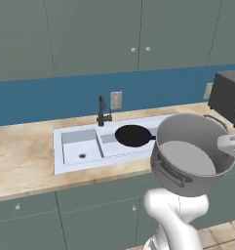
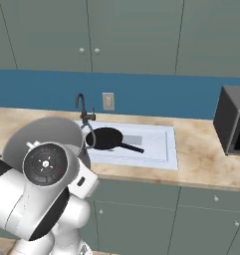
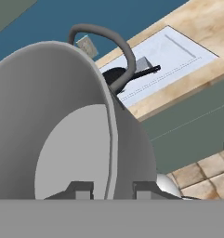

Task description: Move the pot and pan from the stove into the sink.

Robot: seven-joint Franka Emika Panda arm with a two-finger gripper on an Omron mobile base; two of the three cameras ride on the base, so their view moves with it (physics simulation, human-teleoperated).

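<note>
Silver-grey, the pot [image 1: 189,154] hangs tilted in the air in front of the beige worktop [image 1: 21,156], right of the white sink [image 1: 77,146] where the black pan [image 1: 132,135] already lies. From the right base view the arm hides most of the pot, while the pan's long handle shows, pointing right across the basin. The hand view reveals the gripper [image 3: 112,188], jaws closed narrow on the pot's rim wall, one finger inside and one outside.
</note>
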